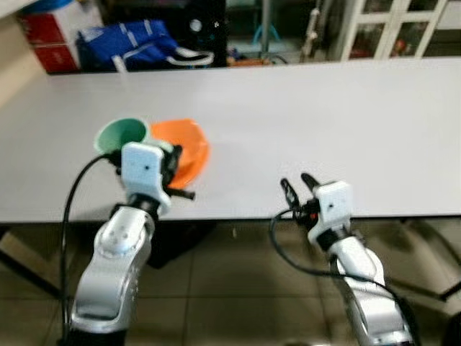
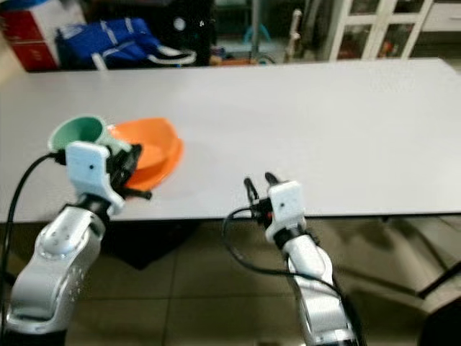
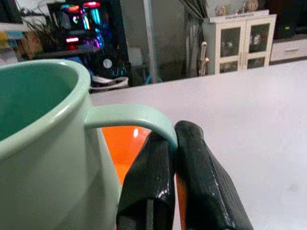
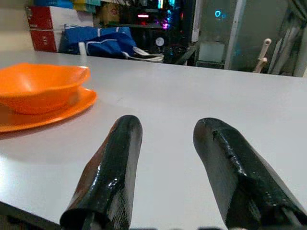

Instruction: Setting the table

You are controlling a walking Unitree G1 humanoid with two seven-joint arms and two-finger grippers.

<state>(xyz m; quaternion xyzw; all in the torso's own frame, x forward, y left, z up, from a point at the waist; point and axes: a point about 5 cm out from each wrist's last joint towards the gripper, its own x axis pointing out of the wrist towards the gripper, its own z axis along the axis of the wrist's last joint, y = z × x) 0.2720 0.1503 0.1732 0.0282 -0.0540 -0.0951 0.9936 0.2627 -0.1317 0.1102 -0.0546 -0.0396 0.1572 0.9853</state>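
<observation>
A mint-green mug (image 3: 43,143) was held in the air near the front edge of the white worktop (image 1: 324,115), just beside an orange bowl (image 4: 41,88) that sat on an orange plate (image 4: 53,112). The left gripper (image 3: 175,143) had its jaws closed together on the mug's handle (image 3: 129,117), on the side facing the bowl. Its silver arm (image 1: 115,267) and a black cable (image 1: 72,209) rose from below the worktop's edge on the near side of the mug.

Well apart from the mug, along the same front edge, the right gripper (image 4: 165,139) hovered with its jaws spread and nothing between them, pointing across the bare worktop.

Beyond the worktop's far edge, past the mug, lay a blue bag (image 1: 126,43) and red boxes (image 1: 50,36); a white glass-fronted cabinet (image 3: 240,40) stood farther along that side.
</observation>
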